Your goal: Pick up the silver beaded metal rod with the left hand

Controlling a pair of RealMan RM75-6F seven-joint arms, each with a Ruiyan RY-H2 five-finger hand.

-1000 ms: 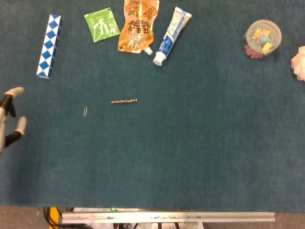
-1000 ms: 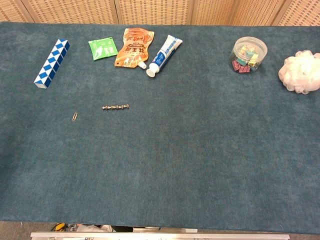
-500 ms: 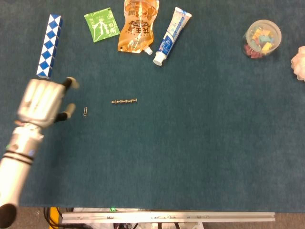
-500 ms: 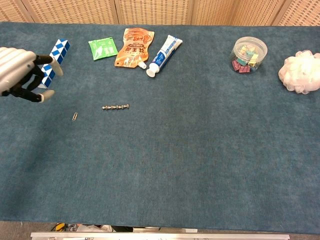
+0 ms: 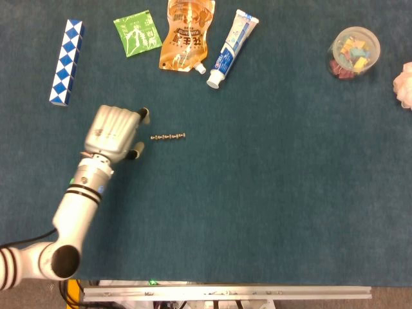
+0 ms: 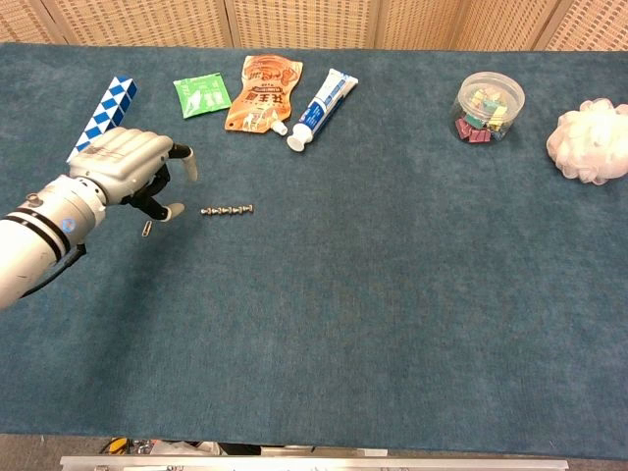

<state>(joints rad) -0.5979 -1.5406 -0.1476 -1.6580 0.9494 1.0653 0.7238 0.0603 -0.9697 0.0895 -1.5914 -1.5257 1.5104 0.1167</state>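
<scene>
The silver beaded metal rod (image 5: 168, 136) (image 6: 227, 210) lies flat on the blue table cloth, left of centre, its length running left to right. My left hand (image 5: 114, 132) (image 6: 132, 167) hovers just left of the rod's left end, palm down, fingers apart and holding nothing. A small gap separates its fingertips (image 5: 145, 114) from the rod. The hand covers the paperclip in the head view. My right hand is in neither view.
A paperclip (image 6: 147, 229) lies under the left hand. Along the far edge are a blue-white snake puzzle (image 5: 66, 60), green sachet (image 5: 137, 33), orange pouch (image 5: 187, 33) and toothpaste tube (image 5: 231, 46). A clip jar (image 5: 353, 51) and white puff (image 6: 592, 141) sit far right.
My left arm has swept in from the left edge toward the rod, now stopping just short of its left end. The rod has not moved.
</scene>
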